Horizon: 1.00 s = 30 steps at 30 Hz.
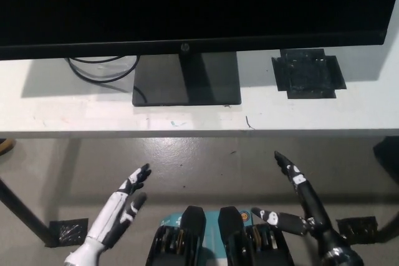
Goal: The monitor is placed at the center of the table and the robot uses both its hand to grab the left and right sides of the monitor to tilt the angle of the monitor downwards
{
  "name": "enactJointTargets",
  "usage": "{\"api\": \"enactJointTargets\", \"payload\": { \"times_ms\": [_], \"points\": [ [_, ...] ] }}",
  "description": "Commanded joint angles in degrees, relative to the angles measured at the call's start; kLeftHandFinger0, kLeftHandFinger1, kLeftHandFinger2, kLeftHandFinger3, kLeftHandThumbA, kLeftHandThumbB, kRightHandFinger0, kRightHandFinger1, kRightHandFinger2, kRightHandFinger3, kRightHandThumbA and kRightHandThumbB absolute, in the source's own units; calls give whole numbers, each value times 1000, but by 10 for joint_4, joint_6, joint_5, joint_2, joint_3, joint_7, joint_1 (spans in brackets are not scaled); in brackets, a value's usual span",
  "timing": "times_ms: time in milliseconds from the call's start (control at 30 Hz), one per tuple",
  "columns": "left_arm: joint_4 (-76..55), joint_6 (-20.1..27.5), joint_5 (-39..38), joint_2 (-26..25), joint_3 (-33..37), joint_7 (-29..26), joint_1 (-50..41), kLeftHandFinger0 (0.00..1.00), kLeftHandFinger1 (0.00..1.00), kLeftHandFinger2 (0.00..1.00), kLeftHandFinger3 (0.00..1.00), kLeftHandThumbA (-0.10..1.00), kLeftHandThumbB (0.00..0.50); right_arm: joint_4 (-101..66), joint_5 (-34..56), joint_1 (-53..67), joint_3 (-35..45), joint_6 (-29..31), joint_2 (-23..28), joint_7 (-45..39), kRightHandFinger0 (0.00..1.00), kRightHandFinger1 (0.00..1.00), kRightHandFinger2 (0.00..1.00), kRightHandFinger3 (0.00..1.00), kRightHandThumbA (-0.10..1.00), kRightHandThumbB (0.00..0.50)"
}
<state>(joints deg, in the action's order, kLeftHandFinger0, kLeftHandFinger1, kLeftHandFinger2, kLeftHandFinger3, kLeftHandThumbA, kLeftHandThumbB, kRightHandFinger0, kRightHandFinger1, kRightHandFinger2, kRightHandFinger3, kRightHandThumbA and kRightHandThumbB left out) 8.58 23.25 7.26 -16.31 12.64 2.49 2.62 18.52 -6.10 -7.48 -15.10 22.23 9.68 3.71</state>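
The white left hand (pixel 120 209) is raised low with fingers extended and apart, holding nothing, while level with it and well apart the black right hand (pixel 299 207) likewise reaches forward, fingers spread and empty

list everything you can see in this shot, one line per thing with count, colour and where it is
monitor: one, black, screen dark, across the top of the view, standing on the table
monitor stand base: one, black, flat, middle of the table under the screen
cable: one, black, looped on the table left of the base
tape patch: one, black, square, on the table right of the base
table: one, white, across the middle of the view
floor tape: two black patches, on the grey floor at lower left and lower right
left hand: one, white, open, lower left, below the table edge
right hand: one, black, open, lower right, below the table edge
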Motion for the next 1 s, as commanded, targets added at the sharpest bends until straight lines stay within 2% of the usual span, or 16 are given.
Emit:
{"api": "enactJointTargets", "payload": {
  "times_ms": [0, 100, 133, 200, 300, 333, 400, 433, 533, 567, 633, 667, 733, 800, 900, 967],
  "points": [
    [-141, 37, 12, -45, 15, 39, -28, 1000, 1000, 1000, 1000, 1000, 493, -137, -16, 53, -9, 47, 38, -14, 1000, 1000, 1000, 1000, 1000, 486],
    [-232, 37, 13, -57, 10, 39, -48, 1000, 1000, 1000, 1000, 1000, 497, -246, 0, 91, -5, 47, 50, -20, 1000, 1000, 1000, 1000, 1000, 487],
    [-257, 37, 7, -60, 6, 41, -54, 1000, 1000, 1000, 1000, 1000, 479, -273, -2, 97, -3, 47, 54, -21, 1000, 1000, 1000, 1000, 1000, 473],
    [-305, 37, 6, -65, -6, 32, -59, 1000, 1000, 1000, 1000, 1000, 449, -320, 3, 105, 3, 47, 60, -28, 1000, 1000, 1000, 1000, 1000, 492],
    [-354, 37, -27, -69, -42, 24, -70, 1000, 1000, 1000, 1000, 1000, 499, -376, 6, 110, 18, 47, 66, -38, 1000, 1000, 1000, 1000, 1000, 500],
    [-364, 37, -3, -71, -68, 5, -72, 1000, 1000, 1000, 1000, 1000, 488, -395, 3, 109, 27, 44, 68, -36, 1000, 1000, 1000, 1000, 1000, 500],
    [-366, 37, -41, -74, -102, -12, -50, 1000, 1000, 1000, 1000, 1000, 465, -412, 3, 96, 51, 46, 79, -30, 1000, 1000, 1000, 1000, 1000, 481],
    [-362, 37, -27, -70, -129, -31, -36, 1000, 1000, 1000, 1000, 1000, 414, -413, 1, 86, 69, 43, 88, -27, 1000, 1000, 1000, 1000, 1000, 490],
    [-348, 37, 1, -56, -192, -51, -13, 1000, 1000, 1000, 1000, 1000, 441, -402, 13, 66, 101, 44, 105, -28, 1000, 1000, 1000, 1000, 1000, 464],
    [-350, 9, -5, -62, -213, -45, -7, 1000, 1000, 1000, 1000, 1000, 492, -395, 11, 48, 120, 32, 104, -19, 1000, 1000, 1000, 1000, 1000, 492],
    [-322, 32, -1, -72, -249, -43, 8, 1000, 1000, 1000, 1000, 1000, 385, -383, 7, 23, 149, 18, 111, -15, 1000, 1000, 1000, 1000, 1000, 466],
    [-310, 36, 12, -72, -267, -51, 19, 1000, 1000, 1000, 1000, 1000, 369, -375, 11, 14, 162, 16, 117, -16, 1000, 1000, 1000, 1000, 1000, 474],
    [-282, 35, 14, -79, -303, -60, 41, 1000, 1000, 1000, 1000, 1000, 458, -353, 44, -14, 185, 2, 128, -19, 1000, 1000, 1000, 1000, 1000, 492],
    [-254, 37, -4, -91, -323, -59, 57, 1000, 1000, 1000, 1000, 1000, 488, -340, 54, -36, 205, -15, 134, -18, 1000, 1000, 1000, 1000, 1000, 498],
    [-228, 37, -20, -107, -344, -53, 78, 1000, 1000, 1000, 1000, 1000, 500, -323, 64, -64, 224, -34, 137, -21, 1000, 1000, 1000, 1000, 1000, 500],
    [-205, 37, -22, -131, -357, -50, 95, 1000, 1000, 1000, 1000, 1000, 481, -300, 77, -90, 235, -46, 139, -24, 1000, 1000, 1000, 1000, 1000, 496]
  ]
}}
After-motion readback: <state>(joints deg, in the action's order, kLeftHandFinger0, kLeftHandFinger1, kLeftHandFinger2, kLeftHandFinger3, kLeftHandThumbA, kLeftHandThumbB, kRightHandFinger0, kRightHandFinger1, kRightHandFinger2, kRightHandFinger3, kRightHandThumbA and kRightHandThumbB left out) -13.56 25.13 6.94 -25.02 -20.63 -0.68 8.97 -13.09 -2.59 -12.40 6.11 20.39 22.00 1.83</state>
